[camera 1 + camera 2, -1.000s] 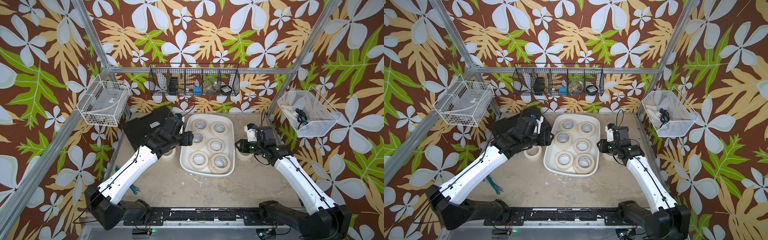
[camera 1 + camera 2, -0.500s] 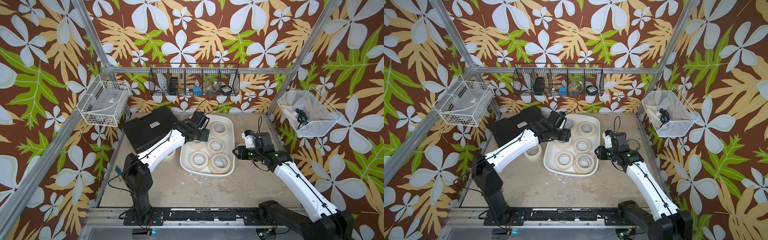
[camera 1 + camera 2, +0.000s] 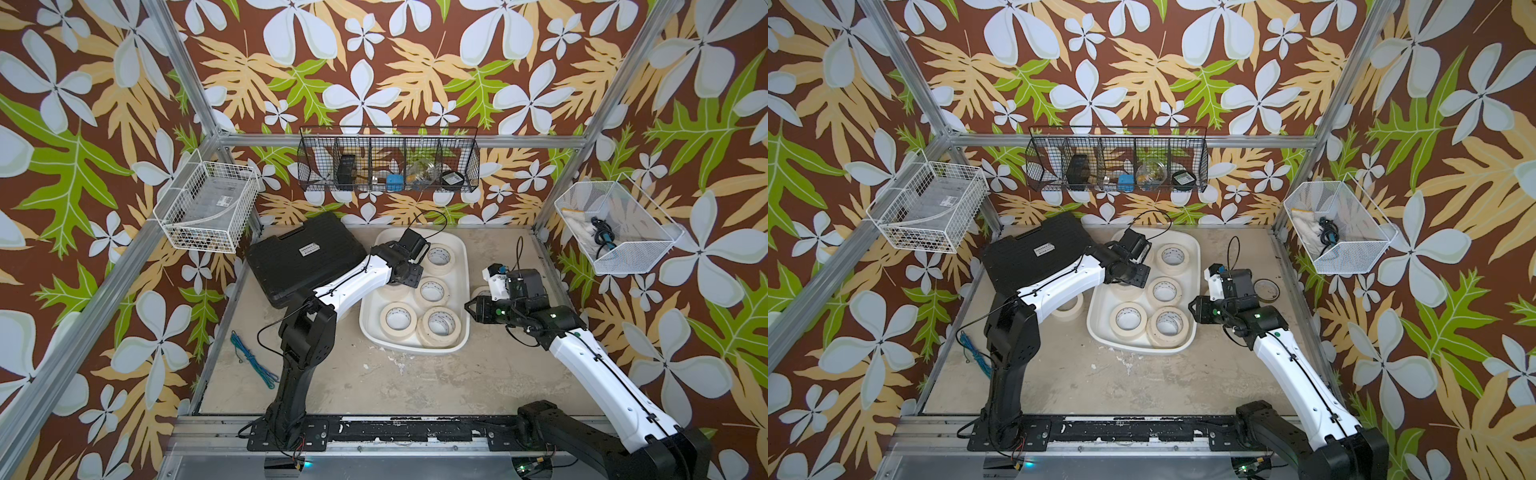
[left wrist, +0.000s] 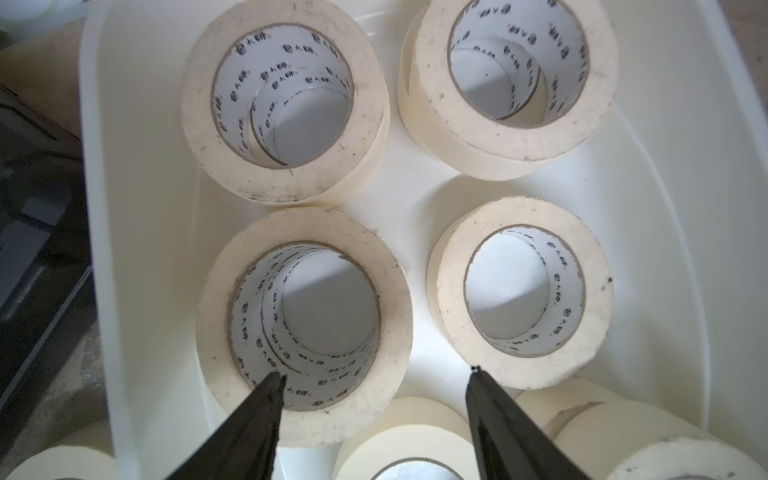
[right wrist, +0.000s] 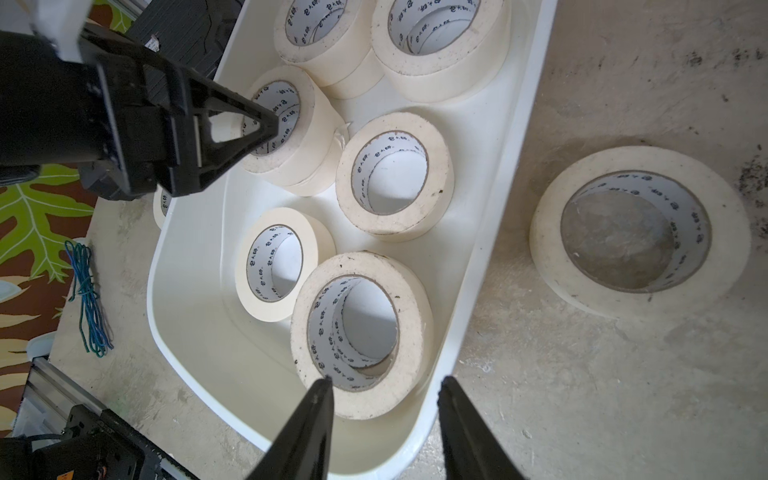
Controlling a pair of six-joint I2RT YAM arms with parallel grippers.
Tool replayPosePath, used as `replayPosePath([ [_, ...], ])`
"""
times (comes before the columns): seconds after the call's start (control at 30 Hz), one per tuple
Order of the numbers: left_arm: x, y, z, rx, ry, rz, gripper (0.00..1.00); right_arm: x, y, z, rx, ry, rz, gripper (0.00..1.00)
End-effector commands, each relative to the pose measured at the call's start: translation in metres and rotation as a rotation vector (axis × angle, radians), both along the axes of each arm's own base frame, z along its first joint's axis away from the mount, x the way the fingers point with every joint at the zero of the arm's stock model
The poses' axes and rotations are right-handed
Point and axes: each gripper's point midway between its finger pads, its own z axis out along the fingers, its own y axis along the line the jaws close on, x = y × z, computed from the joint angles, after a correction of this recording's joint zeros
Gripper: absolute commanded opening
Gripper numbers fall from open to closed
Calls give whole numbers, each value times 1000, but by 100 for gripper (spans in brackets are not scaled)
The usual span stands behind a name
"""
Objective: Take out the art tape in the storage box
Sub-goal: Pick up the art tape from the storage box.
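We find the left gripper (image 4: 374, 376) poised over the large white glossy plastic storage box (image 4: 137, 249), its two black fingers spread wide and holding nothing. One fingertip (image 4: 272, 384) hangs over the printed white core of a two-high stack (image 4: 307, 226) of the cream-beige masking tape rolls (image 5: 390, 124). The other hangs over the bare box floor next to a single roll (image 4: 523, 212), so one wall of the stack lies between the jaws. We cannot tell whether either tip touches it. Beyond these jaws two more stacks stand side by side. The right gripper (image 5: 384, 382) is also parted and empty. One of its fingertips (image 5: 324, 388) is at the inner edge of the nearest stack (image 5: 361, 266) and the other is past the box rim. That stack's wall and the box wall lie between the jaws. From this wrist we count six spots of tape inside the box, several of them two rolls high. Off to the outer side of the right jaws, one loose roll (image 5: 640, 158) lies flat on the beige tabletop (image 5: 582, 395), well clear of the box. In a top view another roll (image 3: 1068, 311) lies on the table under the left arm, beside the box. A black ribbed hard case (image 3: 307, 253) lies beside the box on the left gripper's side.
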Motion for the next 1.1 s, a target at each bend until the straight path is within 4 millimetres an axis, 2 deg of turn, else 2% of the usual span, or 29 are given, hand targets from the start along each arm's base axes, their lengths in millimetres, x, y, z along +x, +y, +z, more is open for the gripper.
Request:
replayPosePath([
  [0.0, 7, -3, -5, 10, -14, -1, 72, -1, 0, 0, 1, -1, -4, 45],
  [0.37, 19, -8, -32, 42, -5, 15, 64, -3, 0, -3, -3, -2, -4, 45],
  [0.7, 24, -14, -44, 42, 8, 14, 56, -2, -3, -4, -16, -7, -12, 45],
  [1.07, 25, -18, -56, 42, 26, 12, 40, -3, -3, -6, -13, -7, -14, 45],
])
